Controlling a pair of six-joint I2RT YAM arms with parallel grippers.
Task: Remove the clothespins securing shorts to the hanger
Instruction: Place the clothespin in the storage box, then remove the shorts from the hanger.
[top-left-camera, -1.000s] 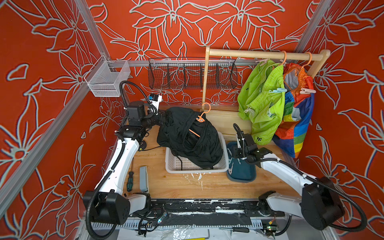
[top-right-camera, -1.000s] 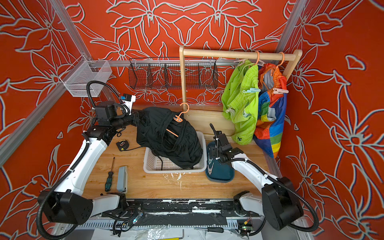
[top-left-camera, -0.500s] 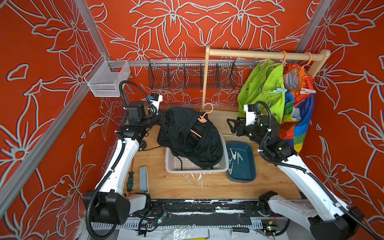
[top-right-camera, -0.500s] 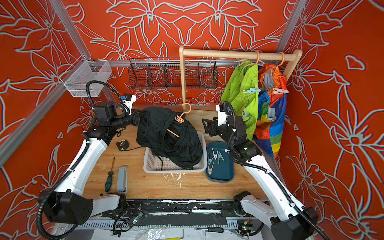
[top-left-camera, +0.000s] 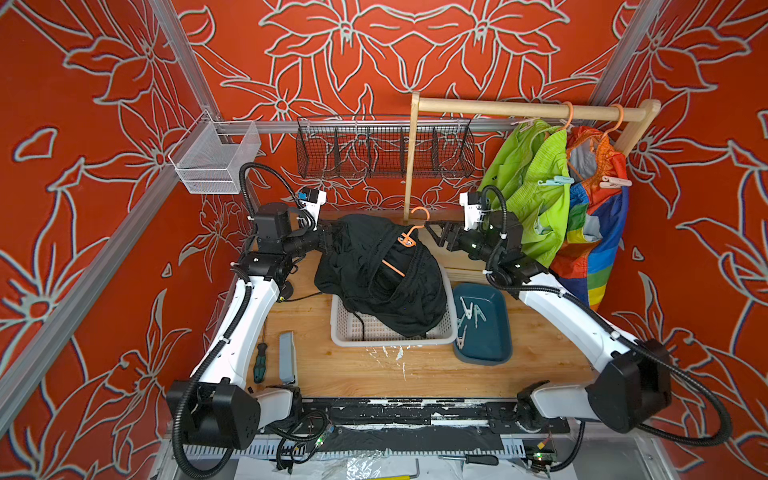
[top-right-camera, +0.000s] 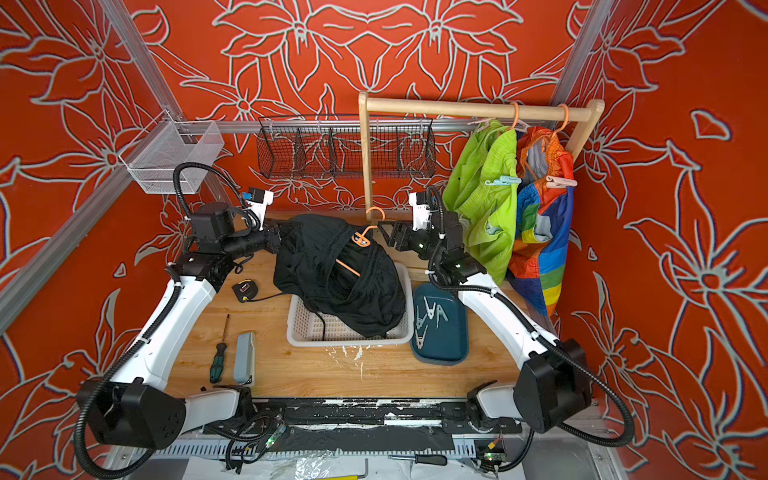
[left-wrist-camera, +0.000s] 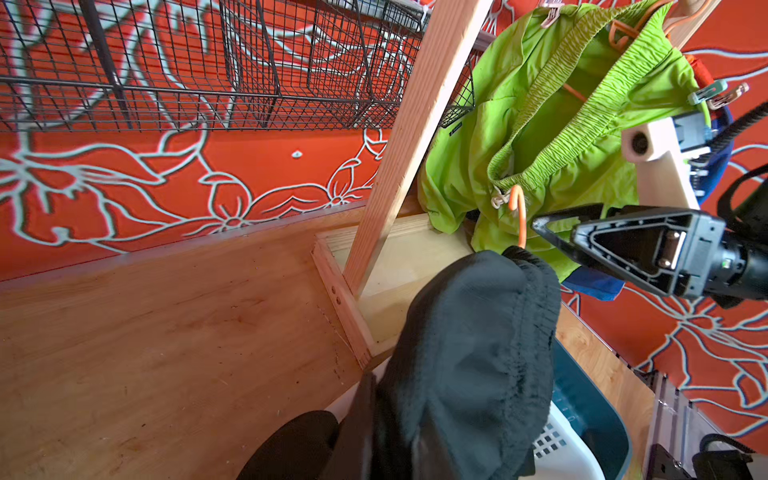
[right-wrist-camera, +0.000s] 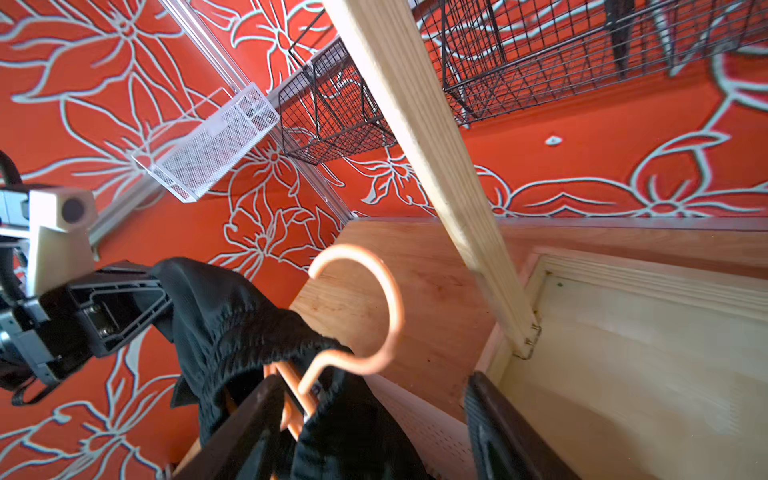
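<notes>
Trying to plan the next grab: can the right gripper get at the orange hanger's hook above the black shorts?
Probably yes. The right gripper is open and faces the orange hanger's hook, with nothing between them. The left gripper clamps the black shorts on the far side, clear of it.

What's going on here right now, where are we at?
The left gripper is shut on the black shorts, holding them bunched above the white basket. The right gripper is open beside the orange hanger poking out of them, gripping nothing. Several clothespins lie in the blue tray. The green shorts and rainbow shorts hang on the wooden rail, with a mint pin and a pink pin clipped on.
</notes>
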